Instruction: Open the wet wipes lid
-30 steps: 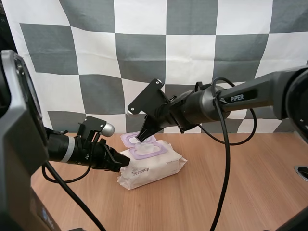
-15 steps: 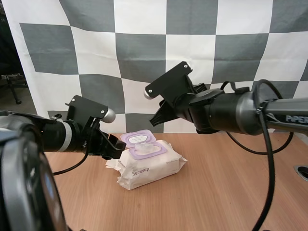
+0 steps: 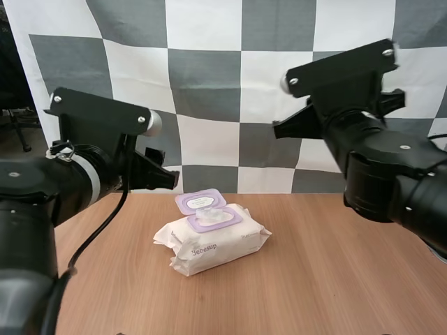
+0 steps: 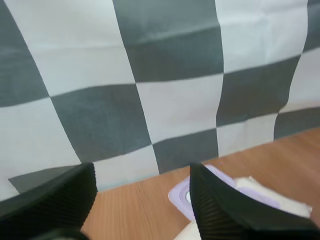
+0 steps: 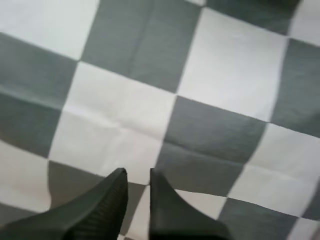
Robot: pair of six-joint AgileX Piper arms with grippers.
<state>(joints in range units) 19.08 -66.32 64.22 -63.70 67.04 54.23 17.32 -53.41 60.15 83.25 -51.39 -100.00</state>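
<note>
The white wet wipes pack [image 3: 213, 241] lies on the wooden table [image 3: 335, 279]. Its purple lid [image 3: 200, 201] is flipped back and open, above the purple-rimmed opening [image 3: 213, 218]. My left arm [image 3: 77, 174] is raised to the left of the pack and my right arm [image 3: 377, 160] is raised to its right; neither touches it. My left gripper [image 4: 142, 200] is open wide and empty, with the lid [image 4: 182, 194] and pack [image 4: 265, 192] low beyond its fingers. My right gripper [image 5: 138, 176] holds nothing, its fingers a narrow gap apart.
Bare wooden tabletop surrounds the pack on all sides. Both arms hang high over the table's left and right sides.
Both arms have lifted and drawn back from the pack. The left gripper let go of the pack's end and opened wide. The right gripper left the lid, which stays flipped open.
</note>
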